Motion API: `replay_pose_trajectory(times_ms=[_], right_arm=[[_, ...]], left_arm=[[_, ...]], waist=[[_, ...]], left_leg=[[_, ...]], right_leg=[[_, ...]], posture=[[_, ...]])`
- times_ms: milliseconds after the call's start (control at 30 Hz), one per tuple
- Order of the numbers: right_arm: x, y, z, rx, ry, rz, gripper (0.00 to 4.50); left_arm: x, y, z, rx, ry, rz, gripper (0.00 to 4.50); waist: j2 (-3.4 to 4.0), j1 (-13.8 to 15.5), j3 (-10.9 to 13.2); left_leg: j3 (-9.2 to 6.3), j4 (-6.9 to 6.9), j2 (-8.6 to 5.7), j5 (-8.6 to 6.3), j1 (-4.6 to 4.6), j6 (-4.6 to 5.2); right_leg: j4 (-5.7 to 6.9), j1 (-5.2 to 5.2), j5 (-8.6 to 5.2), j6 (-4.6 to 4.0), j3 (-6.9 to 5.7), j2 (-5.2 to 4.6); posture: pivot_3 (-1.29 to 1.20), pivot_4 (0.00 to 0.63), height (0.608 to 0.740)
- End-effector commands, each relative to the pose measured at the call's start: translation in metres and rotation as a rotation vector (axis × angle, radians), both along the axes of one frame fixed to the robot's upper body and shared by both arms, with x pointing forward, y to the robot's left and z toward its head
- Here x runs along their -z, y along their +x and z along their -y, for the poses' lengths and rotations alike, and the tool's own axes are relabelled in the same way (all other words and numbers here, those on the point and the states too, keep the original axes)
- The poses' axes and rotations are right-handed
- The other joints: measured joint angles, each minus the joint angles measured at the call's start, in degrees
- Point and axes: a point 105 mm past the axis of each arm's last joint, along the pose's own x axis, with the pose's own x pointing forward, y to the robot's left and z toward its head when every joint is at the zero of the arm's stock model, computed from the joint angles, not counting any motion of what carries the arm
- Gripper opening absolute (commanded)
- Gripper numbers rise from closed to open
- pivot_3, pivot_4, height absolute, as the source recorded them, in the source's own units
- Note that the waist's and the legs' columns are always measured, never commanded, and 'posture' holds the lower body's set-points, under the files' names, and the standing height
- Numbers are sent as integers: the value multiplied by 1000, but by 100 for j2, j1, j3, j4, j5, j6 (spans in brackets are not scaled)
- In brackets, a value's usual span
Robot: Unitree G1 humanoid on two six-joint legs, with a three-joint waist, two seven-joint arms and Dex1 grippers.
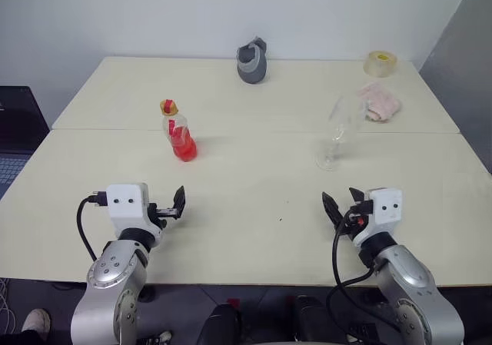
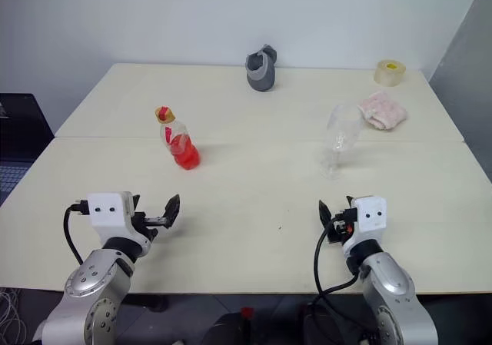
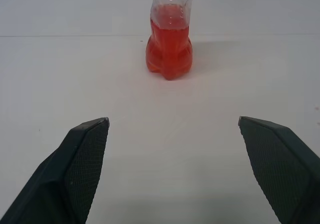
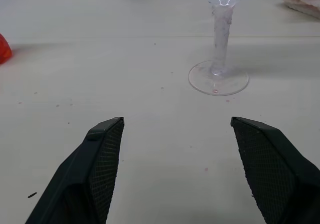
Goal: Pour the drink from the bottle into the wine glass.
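A small clear bottle [image 1: 180,133] with a yellow-orange cap and a red-and-white label stands upright on the left half of the cream table [image 1: 254,199]. Its bulbous base holds the red-orange drink [image 3: 169,52]. The clear stemmed wine glass [image 1: 338,132] stands upright on the right half, its round foot [image 4: 218,79] on the tabletop. My left gripper [image 1: 175,204] is open near the front edge, short of the bottle and apart from it. My right gripper [image 1: 343,204] is open too, short of the glass, with nothing between its fingers.
A grey jug-like object [image 1: 252,61] sits at the table's far edge. A roll of tape [image 1: 380,63] and a pink cloth [image 1: 381,101] lie at the back right. A seam [image 1: 254,131] crosses the table between two tabletops. A dark laptop [image 1: 17,130] lies off the left edge.
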Motion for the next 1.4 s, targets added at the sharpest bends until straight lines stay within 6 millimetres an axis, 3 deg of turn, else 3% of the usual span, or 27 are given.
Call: replay_pose_trajectory(times_ms=[33,1133,1233,1400], right_arm=[[-17,-3,-2,-8,5,67,3668],[-19,-2,-3,-42,-21,83,3668],[-26,-3,-17,-198,2,104,3668],[-42,-16,-54,-634,54,139,3668]], left_arm=[[-12,-2,2,9,22,44,4482],[-19,6,3,9,26,79,4482],[-22,14,-3,8,74,96,4482],[-29,37,-14,-28,90,143,4482]], waist=[[0,0,0],[0,1,0],[0,1,0],[-1,-1,1]], left_leg=[[0,0,0,0,0,0],[0,0,0,0,0,0],[1,0,0,0,0,0],[2,1,-18,0,8,1]], right_leg=[[0,0,0,0,0,0],[0,0,0,0,0,0],[0,0,0,0,0,1],[0,7,1,-1,-2,6]], posture=[[0,150,740],[0,150,740],[0,150,740],[0,150,740]])
